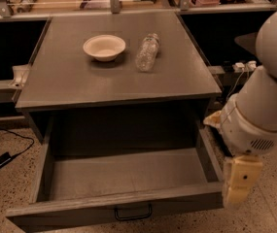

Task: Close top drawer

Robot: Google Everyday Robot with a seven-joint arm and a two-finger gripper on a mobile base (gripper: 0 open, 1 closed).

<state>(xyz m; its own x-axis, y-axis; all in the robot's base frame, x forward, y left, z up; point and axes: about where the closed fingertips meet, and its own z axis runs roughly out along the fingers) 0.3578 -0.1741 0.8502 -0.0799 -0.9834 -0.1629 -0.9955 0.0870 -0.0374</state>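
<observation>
Camera view: gripper (236, 194) hangs down beside open top drawer (75, 210).

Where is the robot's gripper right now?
In the camera view, the gripper hangs low on the right, next to the right end of the pulled-out top drawer's front.

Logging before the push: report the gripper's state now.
Gripper: open or closed cannot be told. It hangs low beside the right front corner of the open top drawer.
</observation>
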